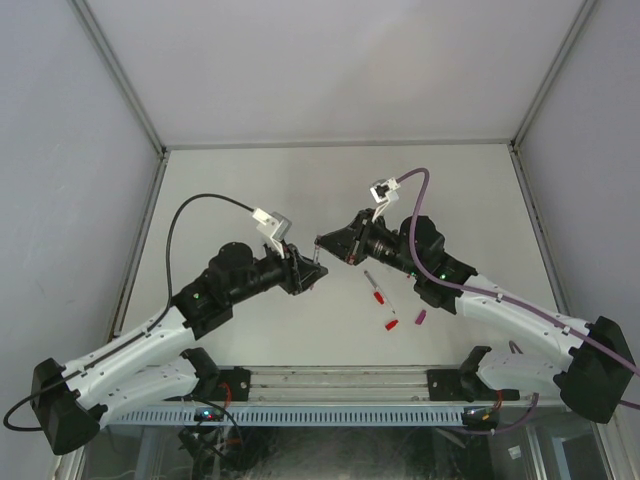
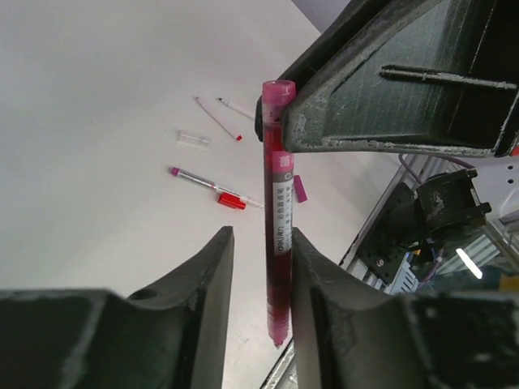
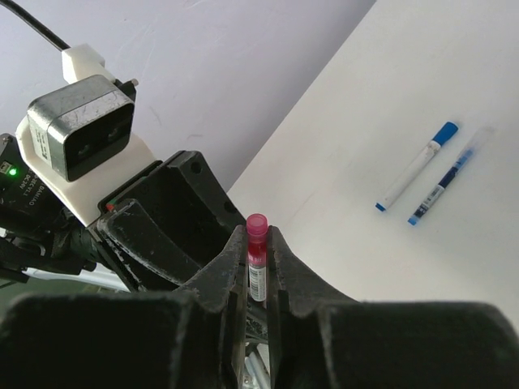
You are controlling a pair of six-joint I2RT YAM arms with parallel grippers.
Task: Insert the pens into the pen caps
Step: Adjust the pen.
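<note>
Magenta pen (image 2: pixel 277 219) is clamped by the right gripper (image 3: pixel 258 267) above the worktop (image 2: pixel 97 162). The left gripper (image 2: pixel 259 243) straddles that pen, jaws apart, apparently not pinching yet. For this 2-arm capping step, it must next close squarely.

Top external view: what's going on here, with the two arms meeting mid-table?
The right gripper is shut on a magenta pen, holding it near one end above the table. The left gripper has its fingers on either side of the pen's barrel, with a gap showing on one side, so it is not yet gripping. A second pen, a red cap and a magenta cap lie on the table near the right arm.
</note>
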